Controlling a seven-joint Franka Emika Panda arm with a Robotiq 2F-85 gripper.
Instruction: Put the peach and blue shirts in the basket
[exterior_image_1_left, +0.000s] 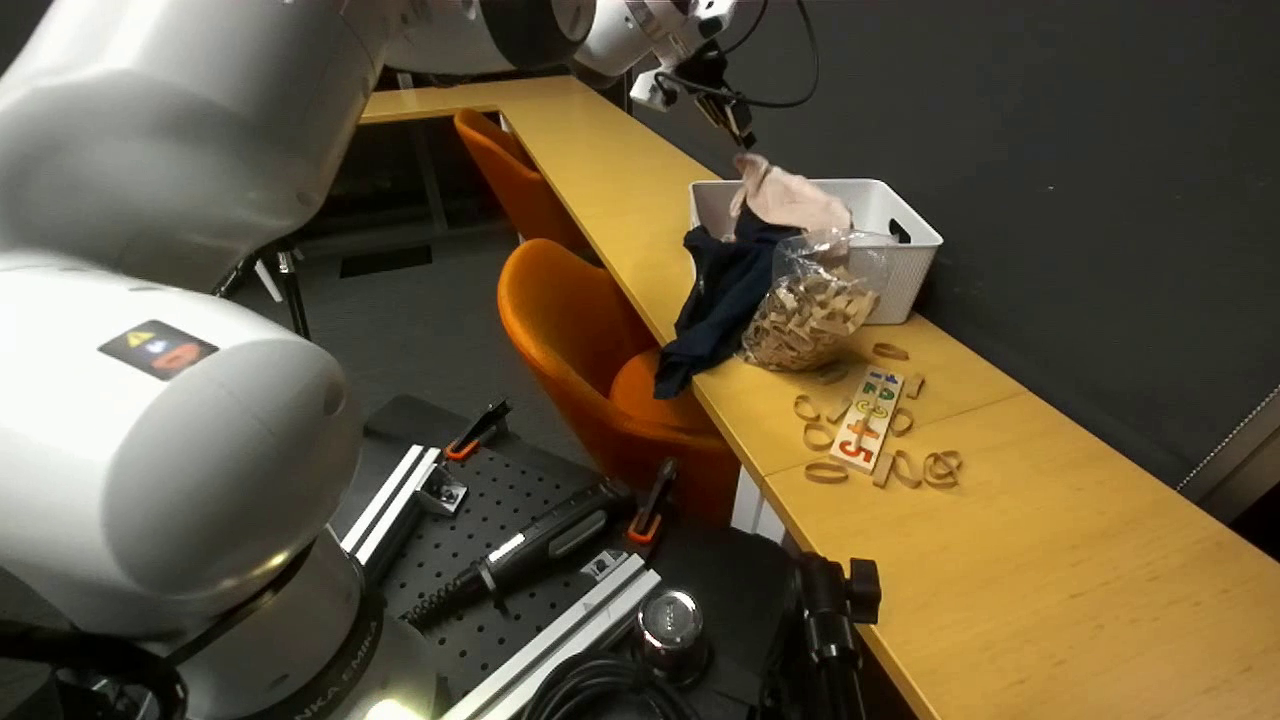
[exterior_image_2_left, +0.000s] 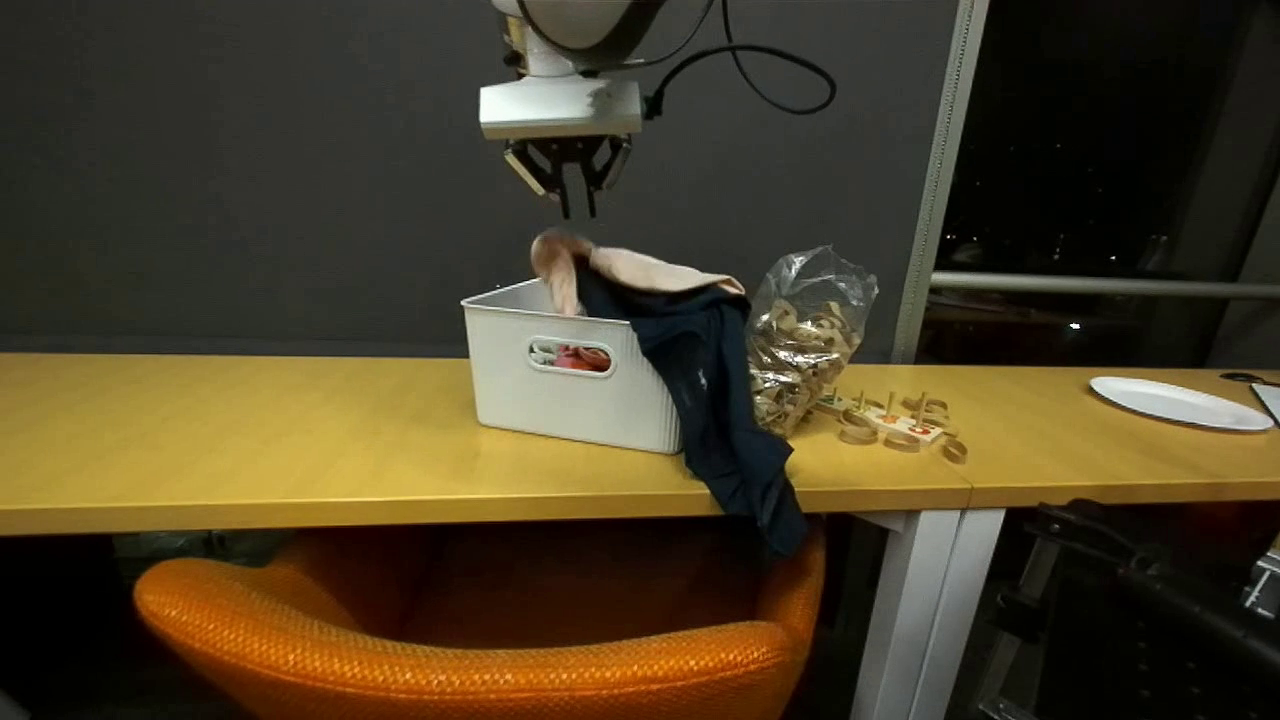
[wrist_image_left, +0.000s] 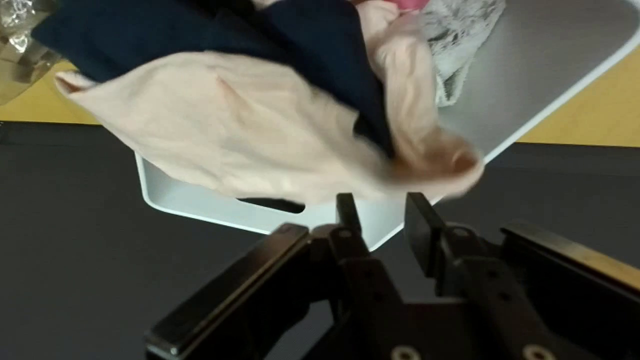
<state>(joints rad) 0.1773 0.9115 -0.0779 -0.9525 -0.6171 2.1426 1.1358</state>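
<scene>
Wrist view showed the gripper (wrist_image_left: 380, 197) with its two fingers (wrist_image_left: 422, 225) a little way apart and the white basket (exterior_image_2_left: 570, 415) peeking through the gap. In both exterior views the tips hung just above the peach shirt (wrist_image_left: 215, 125). That shirt lay across the top of the basket, bunched up with the blue shirt (exterior_image_2_left: 715, 370), and one end of it was blurry. The blue shirt went over the basket's rim, down the outside, and past the front edge of the table (exterior_image_2_left: 250, 430). The basket stood close to the table's back edge, by the dark wall (exterior_image_2_left: 280, 180). Beside it sat a clear bag (exterior_image_1_left: 815, 310) full of tan bits. Next came a little board (exterior_image_1_left: 868, 418) that said 1, 2, 3, 4, 5 in bright colors, with tan rings (exterior_image_1_left: 883, 469) around it. An orange chair (exterior_image_2_left: 470, 680) was at the table's front edge. Low on the robot arm (exterior_image_1_left: 150, 470) I could read "NKA EMIKA". Higher up was a label (exterior_image_1_left: 158, 349) with a yellow triangle. A shiny round knob (exterior_image_1_left: 670, 618) had writing too small to read.
</scene>
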